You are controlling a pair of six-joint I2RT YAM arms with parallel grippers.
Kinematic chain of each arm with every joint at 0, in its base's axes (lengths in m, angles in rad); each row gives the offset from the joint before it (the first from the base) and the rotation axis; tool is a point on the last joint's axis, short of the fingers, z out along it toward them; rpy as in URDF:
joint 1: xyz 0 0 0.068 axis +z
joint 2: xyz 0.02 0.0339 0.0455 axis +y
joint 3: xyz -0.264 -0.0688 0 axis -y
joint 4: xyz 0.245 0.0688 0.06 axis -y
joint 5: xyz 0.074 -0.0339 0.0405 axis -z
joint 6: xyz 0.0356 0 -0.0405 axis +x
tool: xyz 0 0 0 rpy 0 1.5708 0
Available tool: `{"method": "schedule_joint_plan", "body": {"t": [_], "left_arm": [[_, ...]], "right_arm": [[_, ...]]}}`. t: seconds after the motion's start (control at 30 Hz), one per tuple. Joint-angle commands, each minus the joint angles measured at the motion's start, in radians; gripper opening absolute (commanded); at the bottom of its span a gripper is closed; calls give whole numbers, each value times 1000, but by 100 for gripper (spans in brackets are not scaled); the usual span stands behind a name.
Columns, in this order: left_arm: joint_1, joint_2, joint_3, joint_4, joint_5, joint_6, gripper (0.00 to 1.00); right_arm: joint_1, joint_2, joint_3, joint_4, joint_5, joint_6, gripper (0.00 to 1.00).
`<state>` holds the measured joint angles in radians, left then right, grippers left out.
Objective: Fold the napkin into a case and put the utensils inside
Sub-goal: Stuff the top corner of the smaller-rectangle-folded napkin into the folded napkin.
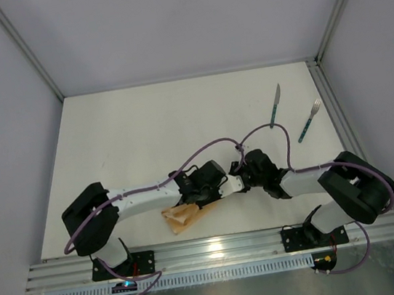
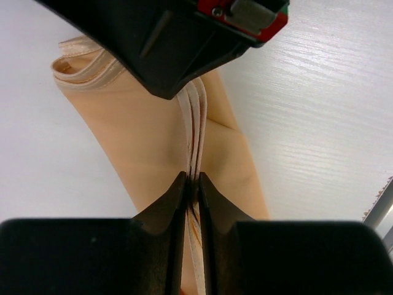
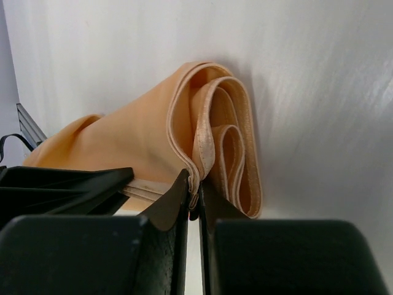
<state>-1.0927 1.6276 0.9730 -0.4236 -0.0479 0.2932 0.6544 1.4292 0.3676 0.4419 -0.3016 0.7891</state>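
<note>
Top external shows you both arms bent inward so that their wrists meet low in the middle of the table [image 1: 144, 140], just above the napkin [image 1: 185, 217]. The napkin lies as a folded peach wedge near the front edge, between the two bases. The left gripper [image 1: 214, 188] and right gripper [image 1: 237, 183] sit close together over its right end, too crowded in this view for you to read their jaws. Left wrist settles it for that arm: the left gripper [image 2: 191, 187] is clamped tight on several stacked hemmed layers of the napkin [image 2: 141, 141]. Those layers run as a narrow strip straight up to the right gripper [image 2: 184, 43], which sits just opposite. Below the strip the cloth spreads flat on the table, with a rolled hem at its far left corner. Right wrist shows you the right gripper [image 3: 193, 190] pinched closed on the hem of the napkin [image 3: 141, 141], whose layers curl into loose loops beside the fingers. The knife [image 1: 274, 106] and fork [image 1: 309, 121] lie at the far right of the table. They are apart from one another, knife to the left, metal ends pointing away from the arms, and both are well apart from the napkin.
</note>
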Motion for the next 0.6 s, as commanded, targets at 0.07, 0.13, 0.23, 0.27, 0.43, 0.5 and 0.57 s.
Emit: {"method": "schedule_joint_plan", "body": {"t": [0.07, 0.13, 0.23, 0.27, 0.43, 0.5, 0.57], "left_arm": [[4, -54, 7, -23, 64, 21, 13], [4, -55, 6, -32, 115, 27, 20], [4, -52, 21, -50, 149, 21, 47], [4, -52, 41, -50, 129, 14, 49], [5, -9, 115, -12, 69, -45, 61], [4, 59, 139, -15, 71, -58, 61], [2, 96, 142, -27, 78, -65, 60]], "right_arm": [[7, 51, -45, 107, 38, 58, 4], [7, 65, -52, 112, 39, 59, 4], [7, 83, -65, 129, 42, 68, 4], [7, 83, -68, 129, 54, 67, 4], [7, 85, -79, 138, 62, 79, 4], [5, 82, -82, 149, 62, 85, 4], [7, 74, -93, 164, 71, 102, 4]]}}
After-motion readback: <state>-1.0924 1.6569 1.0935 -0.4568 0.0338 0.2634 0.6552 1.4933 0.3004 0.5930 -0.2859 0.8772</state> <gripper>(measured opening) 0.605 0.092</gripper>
